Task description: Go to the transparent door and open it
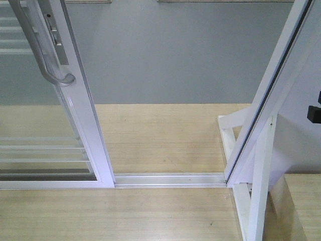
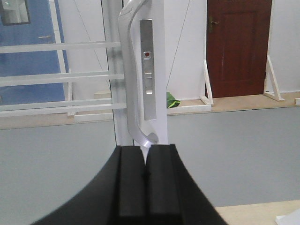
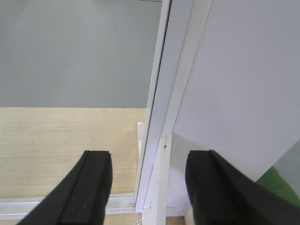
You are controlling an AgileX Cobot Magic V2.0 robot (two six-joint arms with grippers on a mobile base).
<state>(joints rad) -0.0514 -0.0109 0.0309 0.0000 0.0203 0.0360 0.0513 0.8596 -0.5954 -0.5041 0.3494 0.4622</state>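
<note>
The glass door [image 1: 75,115] at frame left is part slid – opening looks done – with the left gripper [image 2: 146,161] fingers together below its handle [image 2: 133,79], right gripper [image 3: 147,180] fingers apart; next, leave it there and draw the arms back

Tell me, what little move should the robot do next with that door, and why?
Probably leave the transparent door where it is and draw the arms back. The left pincer sits shut just below the curved handle, and the doorway already shows a gap with bare floor track. The right pincer hangs open by the white frame post, not helping.
</note>
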